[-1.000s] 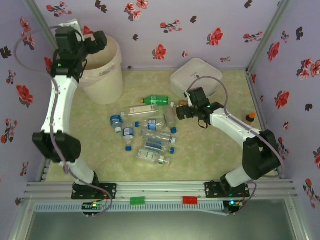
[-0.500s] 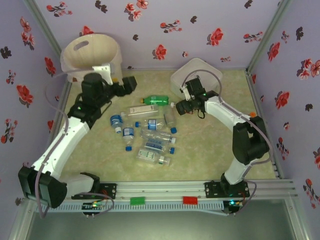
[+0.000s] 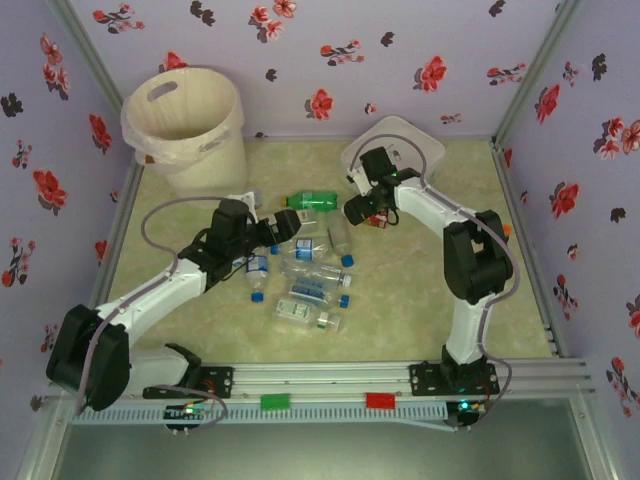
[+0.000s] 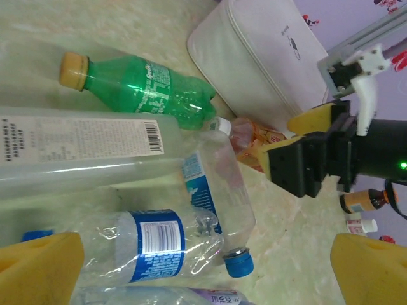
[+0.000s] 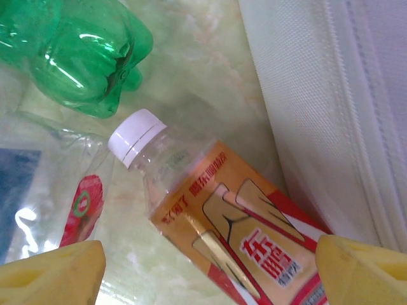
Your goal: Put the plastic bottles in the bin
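Note:
Several plastic bottles (image 3: 300,270), mostly clear with blue caps, lie in a heap mid-table, with a green bottle (image 3: 312,200) at the far side. My left gripper (image 3: 288,224) hovers open over the heap; in the left wrist view its yellow fingers (image 4: 38,267) straddle a blue-labelled clear bottle (image 4: 152,244). My right gripper (image 3: 358,212) is open, its fingers (image 5: 51,273) on either side of a red-and-orange-labelled bottle (image 5: 235,222) with a white cap. The cream bin (image 3: 185,115) stands at the back left.
A flat white box (image 3: 395,150) sits just behind the right gripper, close to the red-labelled bottle. A tiny brown bottle (image 4: 359,201) stands by the right wall. Floral walls enclose the table on three sides.
My left arm swung down from the bin to the bottle heap. My right gripper shifted back and left, toward the white box, over the red-labelled bottle.

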You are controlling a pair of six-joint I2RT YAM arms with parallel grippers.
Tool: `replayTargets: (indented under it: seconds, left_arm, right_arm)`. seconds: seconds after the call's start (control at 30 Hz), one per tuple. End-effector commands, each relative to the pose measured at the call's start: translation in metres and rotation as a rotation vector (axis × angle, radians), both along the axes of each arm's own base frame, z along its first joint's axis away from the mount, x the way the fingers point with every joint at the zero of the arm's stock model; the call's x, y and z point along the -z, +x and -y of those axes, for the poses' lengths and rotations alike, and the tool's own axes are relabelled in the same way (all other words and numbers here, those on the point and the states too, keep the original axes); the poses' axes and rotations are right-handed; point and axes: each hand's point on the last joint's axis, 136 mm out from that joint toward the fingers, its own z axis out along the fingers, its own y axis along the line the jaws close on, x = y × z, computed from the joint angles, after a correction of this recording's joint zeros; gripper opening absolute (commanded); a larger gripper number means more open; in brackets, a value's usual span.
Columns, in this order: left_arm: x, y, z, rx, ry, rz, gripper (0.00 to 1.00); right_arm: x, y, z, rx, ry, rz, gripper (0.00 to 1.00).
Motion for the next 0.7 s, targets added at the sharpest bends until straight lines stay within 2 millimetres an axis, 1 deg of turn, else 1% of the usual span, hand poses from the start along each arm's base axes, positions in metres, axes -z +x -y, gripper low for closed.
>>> replayTargets:
  seconds: [0.0, 0.17, 0.27, 0.37, 0.47, 0.67]
  left_arm:
    - [0.001, 0.007, 0.007, -0.021, -0.045, -0.002, 1.00]
    - [0.000, 0.011, 0.011, -0.009, -0.034, 0.005, 1.00]
    - [0.002, 0.013, 0.013, -0.009, -0.037, 0.007, 1.00]
    - [0.004, 0.017, 0.016, -0.010, -0.043, -0.001, 1.00]
    - [0.003, 0.019, 0.023, 0.012, -0.044, -0.004, 1.00]
    - [-0.001, 0.026, 0.033, 0.032, -0.053, 0.003, 1.00]
  right_arm:
    - [0.011, 0.004, 0.002, -0.019, -0.038, -0.020, 0.85]
    - [0.031, 0.007, 0.012, -0.006, -0.098, -0.026, 0.81]
    - [0.042, 0.003, 0.016, 0.003, -0.111, -0.055, 0.78]
    - [0.047, -0.006, 0.020, 0.016, -0.112, -0.074, 0.76]
    - [0.047, -0.016, 0.025, 0.041, -0.104, -0.072, 0.77]
    - [0.033, -0.033, 0.030, 0.084, -0.064, -0.057, 0.78]
